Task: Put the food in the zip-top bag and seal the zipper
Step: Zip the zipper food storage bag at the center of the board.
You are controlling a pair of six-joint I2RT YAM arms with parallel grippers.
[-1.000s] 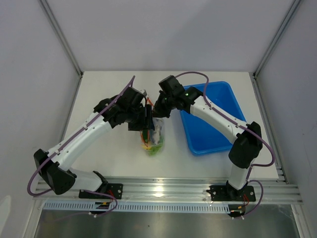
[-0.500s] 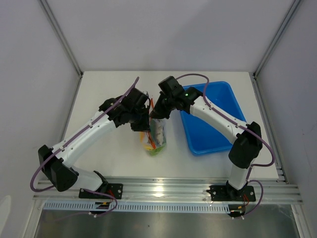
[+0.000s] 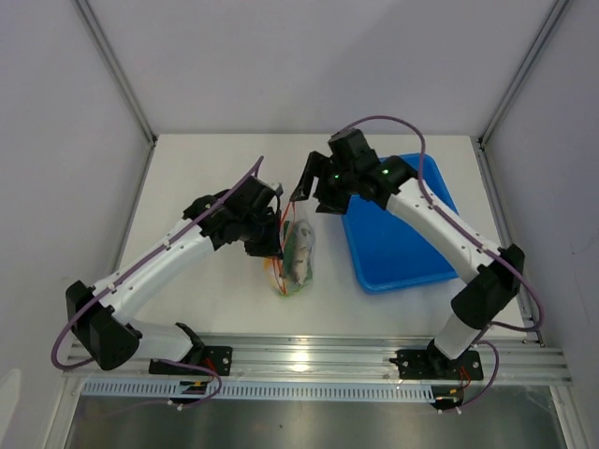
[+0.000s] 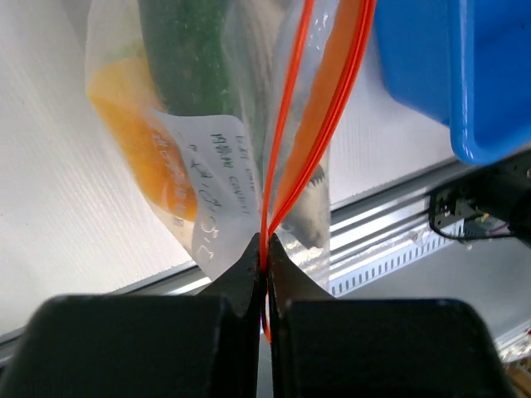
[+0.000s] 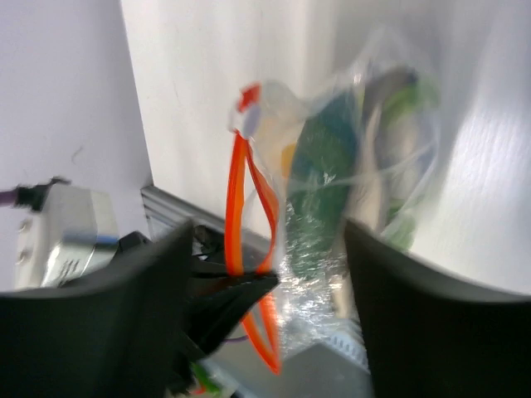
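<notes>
White desk (image 3: 206,178). Blue rectangular plastic tray (image 3: 398,253) on its right half, near the bag, not touching it. Small crinkly transparent zip-top bag (image 3: 298,257) hangs from the left gripper above mid-desk, between the two arms.

Left gripper (image 4: 265,253): jaws pressed fully together on the thin orange-red zipper strip (image 4: 282,124), whose two strands gape apart beyond the pinch. Right gripper (image 3: 304,192): jaws spread wide, gripping nothing, by the bag's far end.

Inside the bag: dark green piece (image 4: 182,58), yellow-orange piece (image 4: 133,141).
</notes>
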